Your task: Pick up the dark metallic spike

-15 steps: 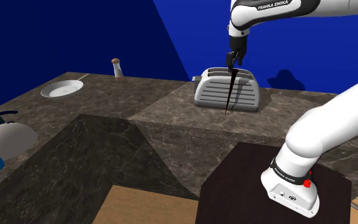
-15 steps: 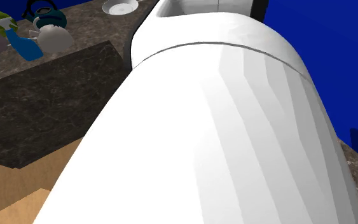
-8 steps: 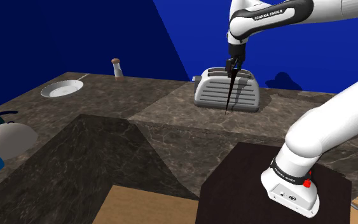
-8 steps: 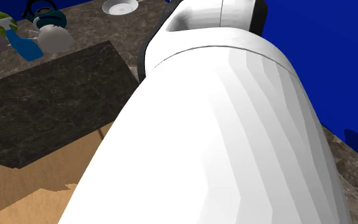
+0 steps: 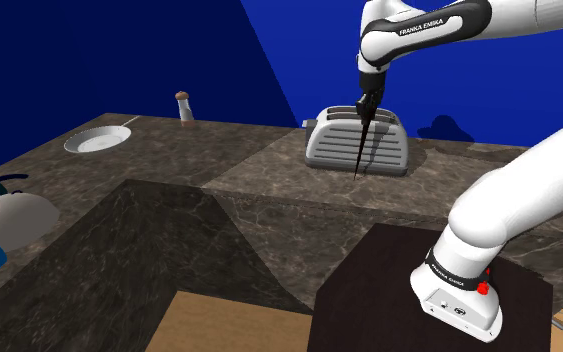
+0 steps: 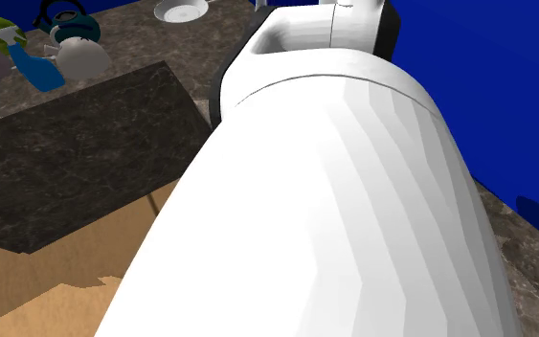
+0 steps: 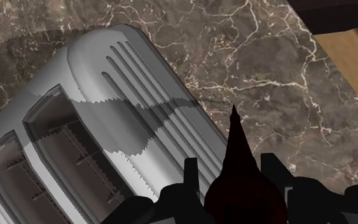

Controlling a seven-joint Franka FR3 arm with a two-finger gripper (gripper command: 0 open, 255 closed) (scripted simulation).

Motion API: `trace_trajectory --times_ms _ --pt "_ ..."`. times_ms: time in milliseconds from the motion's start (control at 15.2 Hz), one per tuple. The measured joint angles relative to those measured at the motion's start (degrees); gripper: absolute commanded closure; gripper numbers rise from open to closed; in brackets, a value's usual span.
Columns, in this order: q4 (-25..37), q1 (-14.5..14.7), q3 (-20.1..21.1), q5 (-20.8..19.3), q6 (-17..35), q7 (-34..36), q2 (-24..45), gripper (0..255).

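Observation:
The dark spike [image 5: 360,145] hangs nearly upright, point down, in front of the grey toaster [image 5: 389,150]. My black gripper [image 5: 367,98] is shut on its thick upper end. Its tip sits close to the marble counter [image 5: 269,190]; I cannot tell whether it touches. In the wrist view the spike [image 7: 234,167] runs out from between the two fingers of the gripper [image 7: 231,188], which clasp it on both sides. Its point is beside the toaster [image 7: 101,127], over veined stone.
A white plate [image 5: 96,141] and a small capped bottle [image 5: 183,106] stand at the counter's far left. A white kettle [image 5: 14,215] sits at the left edge. The counter drops into a sunken recess [image 5: 149,250]. The white arm link [image 6: 334,211] covers most of the second exterior view.
The wrist and forearm have turned slightly above the toaster. The spike stays clasped, its tip at about the same spot. In the second exterior view the arm link looks slightly narrower.

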Motion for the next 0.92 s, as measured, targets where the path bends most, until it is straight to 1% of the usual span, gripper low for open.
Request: trace_trajectory --times_ms 264,396,924 --pt "0.0 0.0 0.0 0.0 0.0 0.0 0.0 255" --pt "0.8 0.0 0.1 0.1 -0.9 -0.1 -0.1 255" --pt "6.5 0.2 0.5 0.5 -6.9 -1.0 -0.4 255"
